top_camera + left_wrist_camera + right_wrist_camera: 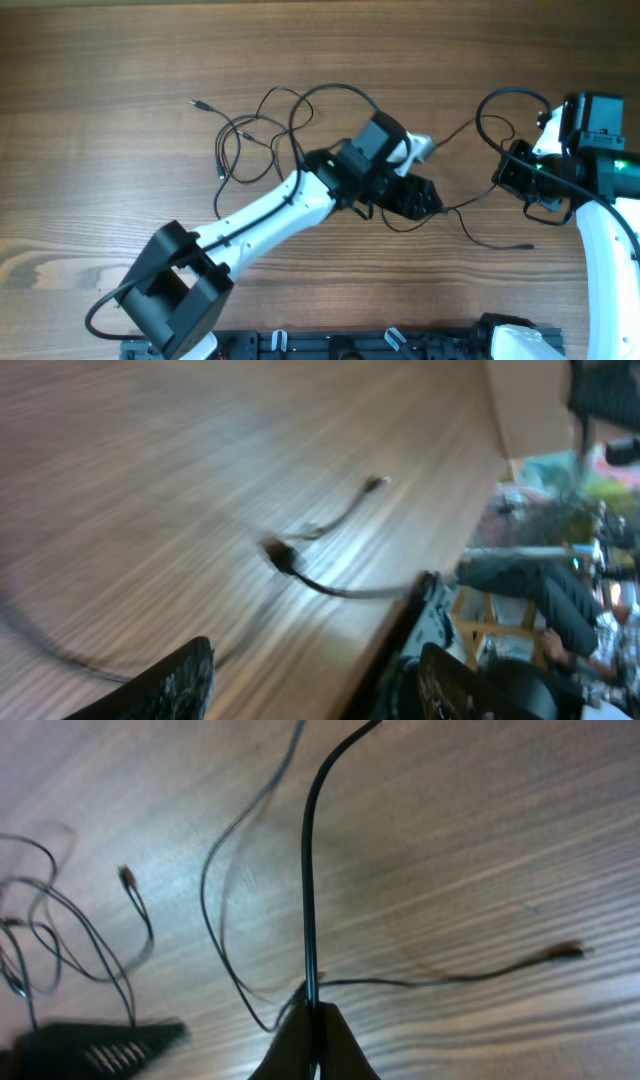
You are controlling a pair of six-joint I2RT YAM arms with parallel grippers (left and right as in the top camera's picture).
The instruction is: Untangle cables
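The thin black cables lie on the wooden table. Loose loops point(262, 135) are bunched at the upper middle, with a plug end point(196, 102) at the far left. Another strand runs right to a loop point(497, 108) and a free end point(528, 245). My left gripper point(420, 198) is open over the middle strands; its view is blurred, the fingers point(320, 685) stand apart and empty, and a plug point(285, 558) lies ahead of them. My right gripper point(512, 178) is shut on a black cable point(309, 900), pinched at the fingertips point(313, 1020).
The wooden table point(100, 200) fills the overhead view. A thin strand with a plug end point(568, 952) lies below my right gripper. The table's edge point(400, 620) and a cluttered room beyond it show in the left wrist view.
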